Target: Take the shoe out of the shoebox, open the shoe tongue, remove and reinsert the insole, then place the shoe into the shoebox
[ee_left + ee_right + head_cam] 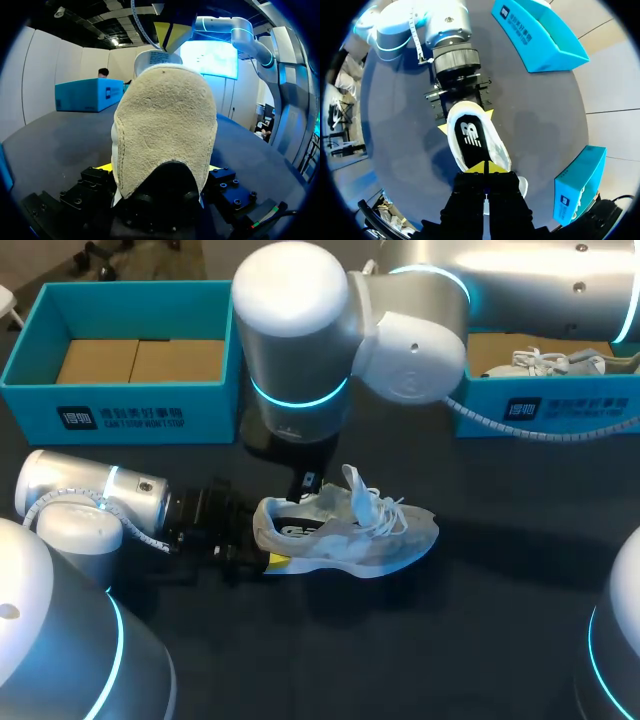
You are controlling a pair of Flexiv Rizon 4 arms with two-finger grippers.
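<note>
A white and grey shoe (350, 535) lies on its sole on the dark table, toe to the right. Its tongue (354, 484) stands up and the laces are loose. My left gripper (268, 542) holds the heel, one yellow tip on each side; the suede heel (165, 125) fills the left wrist view. In the right wrist view the black insole (470, 137) lies inside the shoe. My right gripper (485, 167) is shut, tips together, just over the shoe's opening behind the tongue. Whether it pinches anything I cannot tell.
An open blue shoebox (120, 405) with a cardboard floor stands at the back left. A second blue box (540, 410) at the back right holds another white shoe (545, 362). My right arm's big elbow (300, 330) hangs over the table's middle.
</note>
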